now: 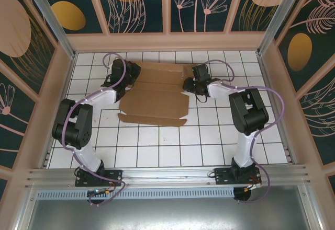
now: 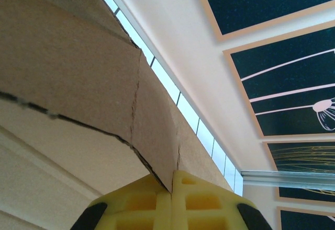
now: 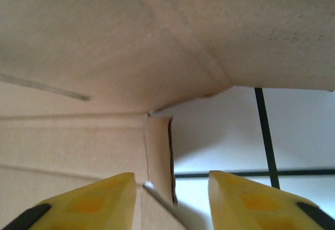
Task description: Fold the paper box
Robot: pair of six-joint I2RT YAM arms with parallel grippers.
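Pinching paper box (image 1: pixel 157 100), left jaws.

Couldn't read any text. No print, label or number on the paper box (image 1: pixel 157 102). The wall panels (image 1: pixel 136 2) carried only leaf, flower and disc artwork, with no letters or digits I could make out.

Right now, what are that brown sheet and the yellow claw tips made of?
The paper box looks like plain matte brown cardboard: fibrous surface, creases, ragged cut edges. The right claw has fingers seemingly of moulded yellow plastic: smooth, even-coloured, low sheen.
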